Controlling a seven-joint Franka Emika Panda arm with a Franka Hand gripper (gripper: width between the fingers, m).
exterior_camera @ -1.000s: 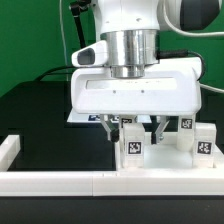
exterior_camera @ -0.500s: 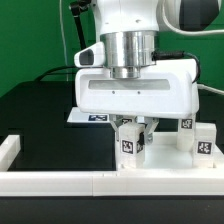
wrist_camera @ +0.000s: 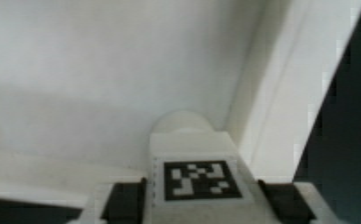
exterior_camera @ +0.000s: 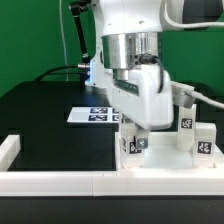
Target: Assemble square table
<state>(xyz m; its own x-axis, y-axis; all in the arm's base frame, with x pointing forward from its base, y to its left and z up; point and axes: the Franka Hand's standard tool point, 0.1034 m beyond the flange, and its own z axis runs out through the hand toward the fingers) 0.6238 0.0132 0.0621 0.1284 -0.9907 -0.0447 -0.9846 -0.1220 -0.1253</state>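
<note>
My gripper is clamped on a small white tagged plastic leg block, held over the thick white square slab by the low white border wall.

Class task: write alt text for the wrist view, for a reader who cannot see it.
The robot's hand grips a small white plastic leg block bearing a black-and-white square tag, a dark finger on each side of it. Behind the block lies a plain white surface, with a white raised edge running alongside.
</note>
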